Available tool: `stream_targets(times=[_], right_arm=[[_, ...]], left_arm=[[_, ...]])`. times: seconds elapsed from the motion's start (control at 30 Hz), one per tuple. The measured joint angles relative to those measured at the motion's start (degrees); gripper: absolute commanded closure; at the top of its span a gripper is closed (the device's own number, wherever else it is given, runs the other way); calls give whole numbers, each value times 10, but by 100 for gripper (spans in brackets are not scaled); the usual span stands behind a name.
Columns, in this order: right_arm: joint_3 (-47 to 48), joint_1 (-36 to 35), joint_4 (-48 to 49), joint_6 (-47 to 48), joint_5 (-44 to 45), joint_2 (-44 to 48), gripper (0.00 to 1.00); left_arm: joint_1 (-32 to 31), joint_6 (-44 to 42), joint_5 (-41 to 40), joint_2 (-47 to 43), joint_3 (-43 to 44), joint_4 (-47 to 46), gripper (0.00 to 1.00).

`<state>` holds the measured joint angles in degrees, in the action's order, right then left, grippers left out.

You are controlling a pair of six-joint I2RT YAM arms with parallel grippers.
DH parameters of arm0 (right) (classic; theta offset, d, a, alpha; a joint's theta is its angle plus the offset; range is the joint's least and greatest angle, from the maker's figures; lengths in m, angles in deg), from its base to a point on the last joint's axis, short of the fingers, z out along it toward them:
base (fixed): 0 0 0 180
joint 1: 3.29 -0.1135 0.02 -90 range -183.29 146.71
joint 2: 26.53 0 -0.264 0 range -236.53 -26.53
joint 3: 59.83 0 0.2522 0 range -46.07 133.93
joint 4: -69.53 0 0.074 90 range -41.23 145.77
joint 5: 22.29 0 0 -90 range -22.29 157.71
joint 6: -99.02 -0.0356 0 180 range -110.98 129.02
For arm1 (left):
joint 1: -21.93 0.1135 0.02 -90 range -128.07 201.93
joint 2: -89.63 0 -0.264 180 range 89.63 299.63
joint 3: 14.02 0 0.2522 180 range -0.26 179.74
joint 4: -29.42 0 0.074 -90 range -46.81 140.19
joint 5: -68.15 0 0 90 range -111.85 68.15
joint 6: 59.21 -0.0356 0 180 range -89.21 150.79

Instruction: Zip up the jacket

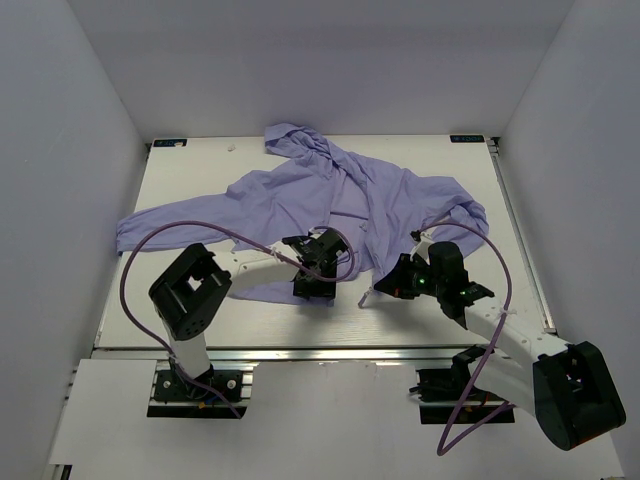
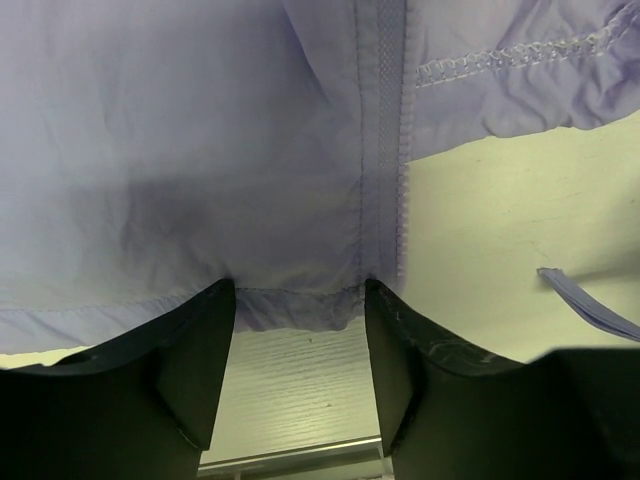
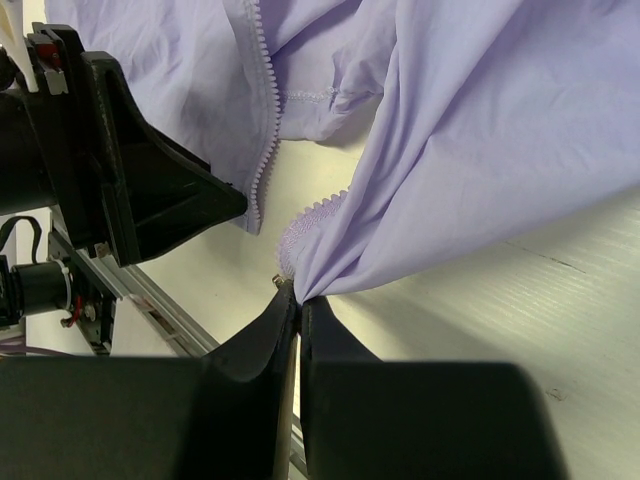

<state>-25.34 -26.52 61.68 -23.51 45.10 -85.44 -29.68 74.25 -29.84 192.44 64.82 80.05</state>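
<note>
Nearest me, the right gripper point(image 1: 384, 291) is clamped tight on the jacket point(image 1: 370, 195). Its wrist camera shows the fingertips point(image 3: 285, 310) pressed together on a pinch of lavender cloth at the bottom end of one zipper point(image 3: 262, 120) edge, the fabric rising from the pinch in a taut fold. From overhead that pinch is visible at the fingertips.

Just to its left, the left gripper point(image 1: 313, 288) sits at the jacket's lower hem with its jaws parted, gripping nothing. Its own camera shows the two dark fingers point(image 2: 190, 350) either side of the hem corner where the other line of zipper teeth ends, with cloth lying across the gap. That view catches a thin purple strip point(image 2: 590, 305) on the table point(image 1: 200, 175); it may be a cord or a fold of hem, too little shows.

Only the overhead view gives the whole garment. It lies spread across the middle of the table, its fronts apart, one sleeve point(image 1: 150, 228) trailing off to the left and the hood point(image 1: 295, 140) bunched near the far edge
</note>
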Motion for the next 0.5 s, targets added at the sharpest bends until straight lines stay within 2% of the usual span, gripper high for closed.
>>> stream_targets(times=[0.3, 0.5], right_arm=[[0, 0, -10, 2, 6, 0, 100], [0, 0, -21, 2, 14, 0, 100]], left_arm=[[0, 1, -6, -7, -10, -13, 29], [0, 8, -19, 7, 4, 1, 40]])
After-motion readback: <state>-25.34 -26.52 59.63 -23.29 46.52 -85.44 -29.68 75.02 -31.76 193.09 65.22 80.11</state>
